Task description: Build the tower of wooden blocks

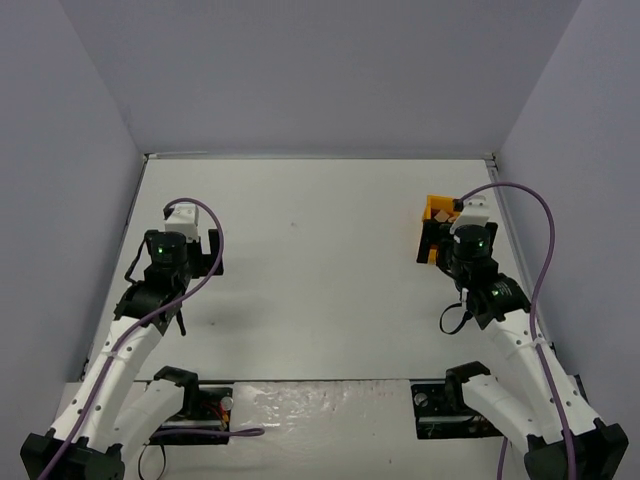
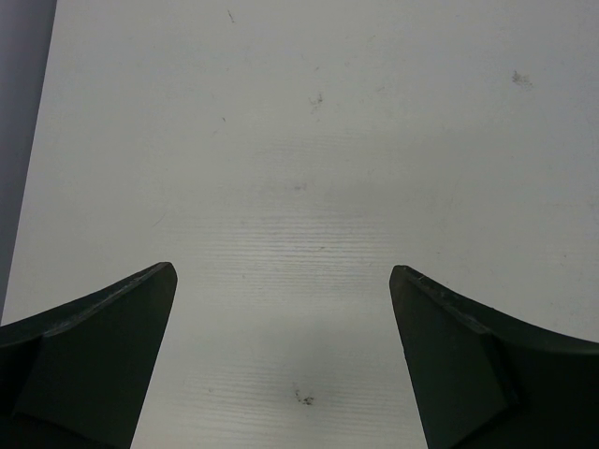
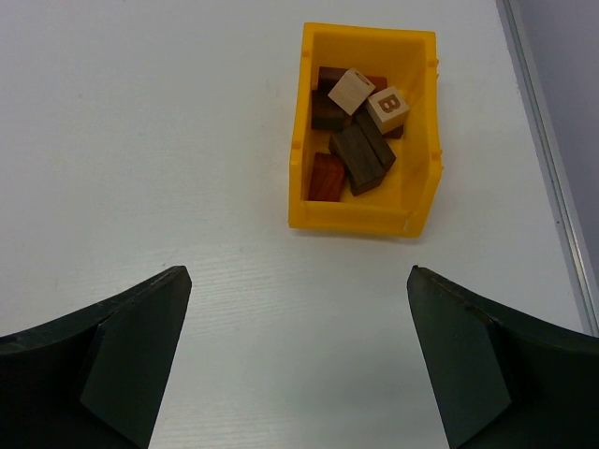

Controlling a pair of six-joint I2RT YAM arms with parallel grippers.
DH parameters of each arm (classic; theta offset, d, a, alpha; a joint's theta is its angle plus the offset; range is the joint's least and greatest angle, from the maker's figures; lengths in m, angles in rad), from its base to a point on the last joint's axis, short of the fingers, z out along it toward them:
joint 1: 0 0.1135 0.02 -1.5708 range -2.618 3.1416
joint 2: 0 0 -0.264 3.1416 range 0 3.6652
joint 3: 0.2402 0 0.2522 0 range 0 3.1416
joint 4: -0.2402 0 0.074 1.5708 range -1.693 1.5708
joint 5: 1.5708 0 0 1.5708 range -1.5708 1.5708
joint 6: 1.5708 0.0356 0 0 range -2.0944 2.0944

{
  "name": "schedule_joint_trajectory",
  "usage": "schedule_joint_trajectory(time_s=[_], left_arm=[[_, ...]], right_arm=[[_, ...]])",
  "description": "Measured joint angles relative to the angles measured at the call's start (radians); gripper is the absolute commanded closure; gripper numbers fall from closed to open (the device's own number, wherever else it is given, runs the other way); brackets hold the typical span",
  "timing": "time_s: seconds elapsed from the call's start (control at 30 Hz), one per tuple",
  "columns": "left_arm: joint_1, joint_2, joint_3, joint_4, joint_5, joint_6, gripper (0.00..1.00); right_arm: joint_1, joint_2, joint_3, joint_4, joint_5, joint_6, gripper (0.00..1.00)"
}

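Note:
Several small wood blocks [image 3: 357,131], light tan, reddish-brown and dark brown, lie loose in a yellow bin [image 3: 314,217]; one tan cube bears a letter B [image 3: 387,108]. No tower shows in any view. My right gripper [image 3: 298,285] is open and empty, over the bare table just short of the bin. In the top view the bin [image 1: 434,210] is partly hidden by the right arm [image 1: 470,250]. My left gripper [image 2: 283,281] is open and empty above bare white table at the left side.
The white table is walled by grey panels left, right and behind. A metal strip [image 3: 547,159] runs along the table's right edge beside the bin. The arm bases and cables sit at the near edge [image 1: 320,410].

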Motion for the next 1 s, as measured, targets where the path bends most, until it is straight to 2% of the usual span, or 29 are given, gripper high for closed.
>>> schedule_joint_trajectory(time_s=[0.37,0.8,1.0], left_arm=[[0.0,0.032,0.0,-0.002,0.013,-0.001,0.03],[-0.001,0.006,0.0,-0.003,0.024,-0.001,0.03],[-0.006,-0.004,0.0,-0.002,0.025,0.0,0.03]], right_arm=[[-0.085,0.11,0.018,0.064,-0.06,-0.034,0.11],[-0.277,0.598,0.229,0.193,-0.11,-0.034,0.35],[-0.375,0.719,0.288,0.224,-0.145,-0.055,0.4]])
